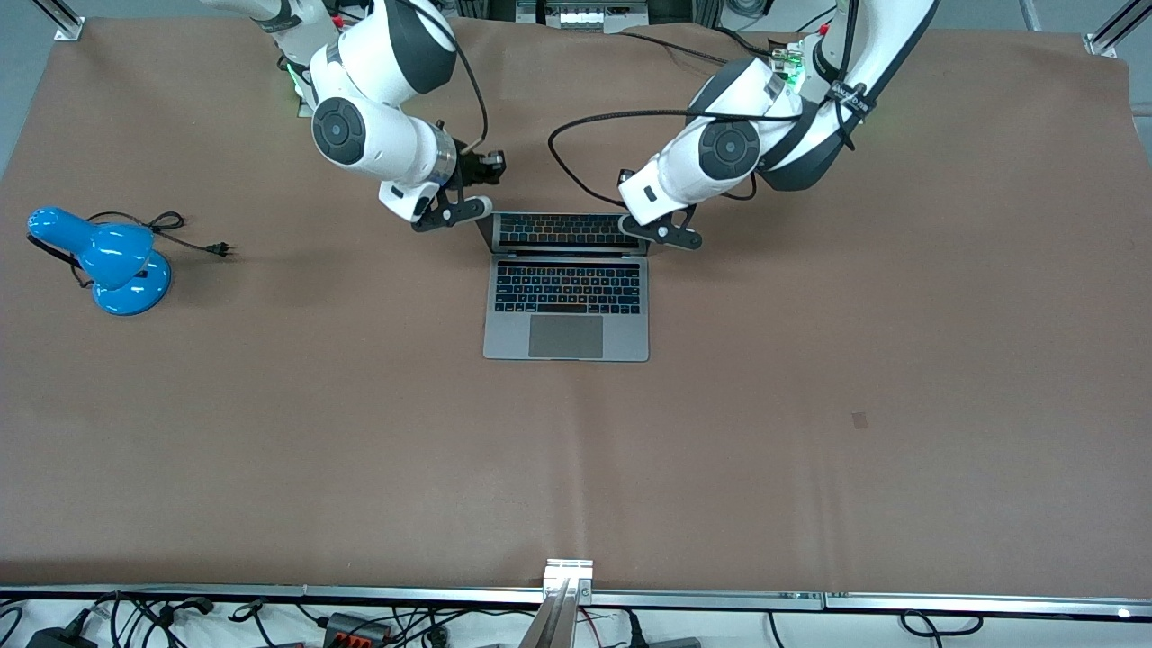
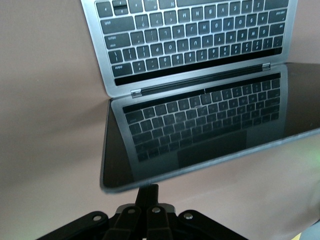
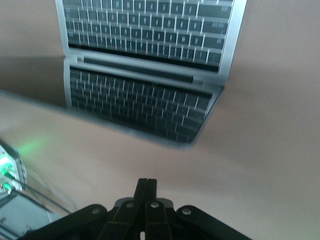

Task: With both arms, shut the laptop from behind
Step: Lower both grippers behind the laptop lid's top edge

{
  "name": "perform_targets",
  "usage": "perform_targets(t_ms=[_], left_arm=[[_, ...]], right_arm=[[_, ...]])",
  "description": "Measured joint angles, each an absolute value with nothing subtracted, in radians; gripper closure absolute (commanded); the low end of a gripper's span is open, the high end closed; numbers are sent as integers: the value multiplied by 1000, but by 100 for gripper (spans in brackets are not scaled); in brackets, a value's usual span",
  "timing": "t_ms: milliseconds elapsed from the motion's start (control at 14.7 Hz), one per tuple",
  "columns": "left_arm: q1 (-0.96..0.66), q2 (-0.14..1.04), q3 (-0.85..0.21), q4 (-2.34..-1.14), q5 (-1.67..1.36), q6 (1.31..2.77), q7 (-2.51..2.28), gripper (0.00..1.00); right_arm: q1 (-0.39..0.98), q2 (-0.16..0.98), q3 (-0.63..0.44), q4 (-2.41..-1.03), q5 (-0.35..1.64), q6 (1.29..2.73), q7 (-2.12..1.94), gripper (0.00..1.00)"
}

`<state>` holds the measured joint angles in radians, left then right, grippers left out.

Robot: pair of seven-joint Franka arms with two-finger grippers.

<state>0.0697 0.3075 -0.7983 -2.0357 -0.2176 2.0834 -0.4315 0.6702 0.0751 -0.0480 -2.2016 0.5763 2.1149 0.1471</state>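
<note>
The silver-grey laptop (image 1: 567,297) lies open in the middle of the table, its black keyboard and grey trackpad toward the front camera. Its dark screen (image 1: 562,229) leans back and mirrors the keys. My left gripper (image 1: 668,234) is shut and empty at the screen's top edge, by the corner toward the left arm's end. In the left wrist view its fingertips (image 2: 148,192) touch the edge of the screen (image 2: 200,130). My right gripper (image 1: 454,213) is shut and empty beside the other top corner. In the right wrist view its fingertips (image 3: 147,186) stand apart from the screen (image 3: 140,105).
A small blue desk lamp (image 1: 112,261) with a black cord and plug (image 1: 216,249) lies toward the right arm's end of the table. A brown cloth (image 1: 810,360) covers the table. A metal rail (image 1: 576,594) runs along the edge nearest the front camera.
</note>
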Motion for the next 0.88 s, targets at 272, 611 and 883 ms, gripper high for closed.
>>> perform_targets(t_ms=[272, 611, 883], left_arm=[[69, 356, -798, -1988, -143, 2084, -483, 100], [70, 450, -796, -1899, -31, 2084, -537, 100], [71, 515, -774, -1832, 10, 2084, -549, 100]], right_arm=[[668, 79, -60, -2200, 576, 2196, 147, 100], [664, 118, -64, -2175, 576, 2284, 148, 100], [635, 170, -71, -2108, 576, 2288, 148, 100]])
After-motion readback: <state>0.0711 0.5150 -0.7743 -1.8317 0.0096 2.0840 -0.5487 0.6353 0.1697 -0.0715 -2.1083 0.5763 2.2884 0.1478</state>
